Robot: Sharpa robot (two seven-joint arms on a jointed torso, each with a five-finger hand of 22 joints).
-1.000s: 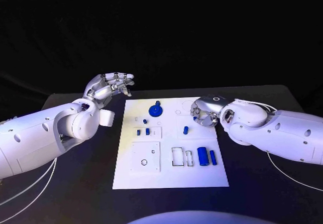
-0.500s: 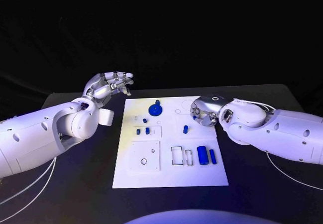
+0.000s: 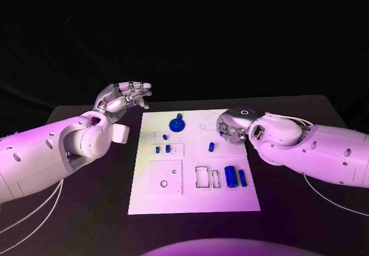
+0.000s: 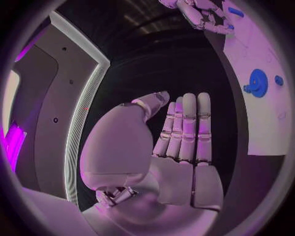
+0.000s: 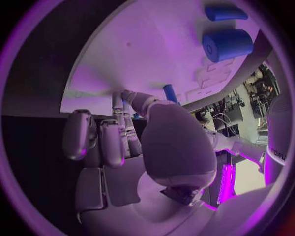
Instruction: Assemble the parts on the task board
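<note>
Left hand: upper left of the head view, raised off the far-left corner of the task board; in the left wrist view the fingers lie straight and side by side, grasping nothing. Since a second ago it has hardly moved.
Task board: white plate at centre frame, unmoved.
Gear-like part: upper middle of the board — untouched.
Small pegs: left-centre of the board, as before.
Blue cylinder: lower right of the board beside a slimmer blue bar; both unchanged.
Right hand: right of centre, over the board's upper right edge, shifted only slightly; the right wrist view shows fingers curled downward near a small blue peg — whether they grasp it, I cannot tell.
Meaning: no part has changed place, so assembly appears to be at an early stage, with the right hand likely working the peg.
</note>
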